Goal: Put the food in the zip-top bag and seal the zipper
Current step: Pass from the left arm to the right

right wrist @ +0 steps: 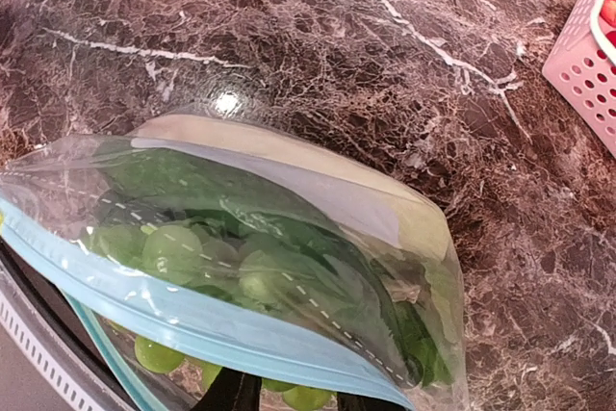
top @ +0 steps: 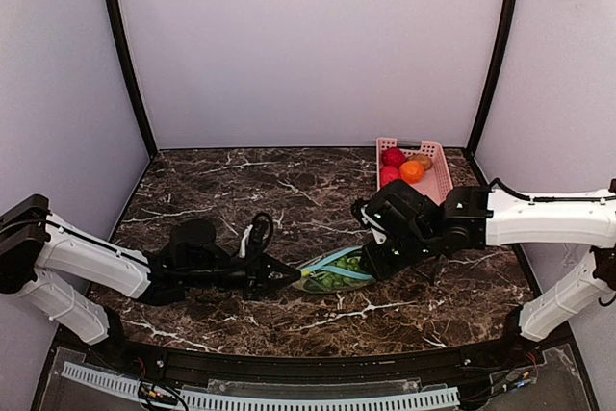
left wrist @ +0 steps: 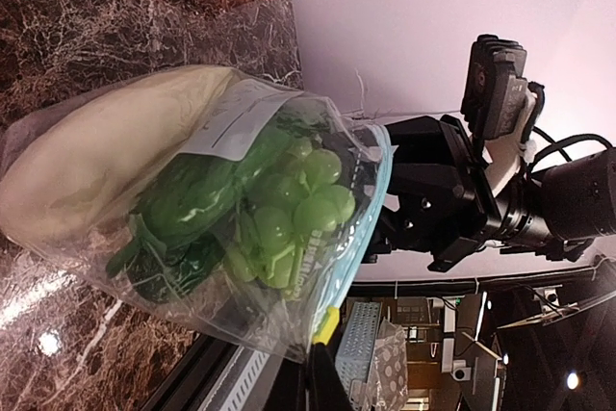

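The zip-top bag [top: 337, 272] (food [left wrist: 285, 207] inside) is pinched at one end by the left gripper [top: 293, 276]; the right gripper's [top: 374, 264] hold at the other end cannot be told.

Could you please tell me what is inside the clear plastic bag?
Through the bag I see a pale gourd, green grapes and a darker green vegetable. Anything beneath them is covered.
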### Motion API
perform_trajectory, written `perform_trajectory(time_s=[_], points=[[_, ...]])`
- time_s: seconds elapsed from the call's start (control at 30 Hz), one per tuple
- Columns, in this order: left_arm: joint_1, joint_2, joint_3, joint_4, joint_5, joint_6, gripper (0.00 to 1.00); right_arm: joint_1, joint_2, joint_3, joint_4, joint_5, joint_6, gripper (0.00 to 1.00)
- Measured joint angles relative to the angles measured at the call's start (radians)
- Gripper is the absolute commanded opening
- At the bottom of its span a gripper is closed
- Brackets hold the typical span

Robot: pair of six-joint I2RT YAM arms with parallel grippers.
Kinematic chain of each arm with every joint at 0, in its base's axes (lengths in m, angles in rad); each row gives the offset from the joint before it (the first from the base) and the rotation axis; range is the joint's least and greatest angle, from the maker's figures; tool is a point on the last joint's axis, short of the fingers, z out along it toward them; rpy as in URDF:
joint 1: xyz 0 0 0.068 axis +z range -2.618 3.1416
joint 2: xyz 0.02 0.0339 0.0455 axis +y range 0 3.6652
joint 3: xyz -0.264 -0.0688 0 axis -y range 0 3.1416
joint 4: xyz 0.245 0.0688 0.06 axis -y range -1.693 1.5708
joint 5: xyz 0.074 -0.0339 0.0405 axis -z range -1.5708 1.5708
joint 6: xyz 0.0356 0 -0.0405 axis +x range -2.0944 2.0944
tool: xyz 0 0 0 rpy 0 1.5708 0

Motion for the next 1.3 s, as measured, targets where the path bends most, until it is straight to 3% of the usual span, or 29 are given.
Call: perform_trajectory(time_s=[0.1,0.37,0.67,1.07,1.3], points=[[0.000,-0.013,0.001,-0.017,-0.001,0.003,0.01,0.000,0.015,0.000,0.011,0.023,0.012,0.28],[0.000,-0.043,0.002,-0.053,-0.015,0.011,0.01,0.001,-0.058,0.011,-0.011,0.021,-0.016,0.44],[0.000,-0.057,0.006,-0.073,-0.021,0.021,0.01,0.025,-0.187,0.036,0.065,-0.125,-0.188,0.63],[0.000,-0.087,0.007,-0.113,-0.021,0.021,0.01,0.076,-0.012,0.046,0.260,-0.191,-0.558,0.68],[0.000,-0.106,0.007,-0.132,-0.022,0.023,0.01,0.112,0.085,0.047,0.341,-0.145,-0.723,0.65]])
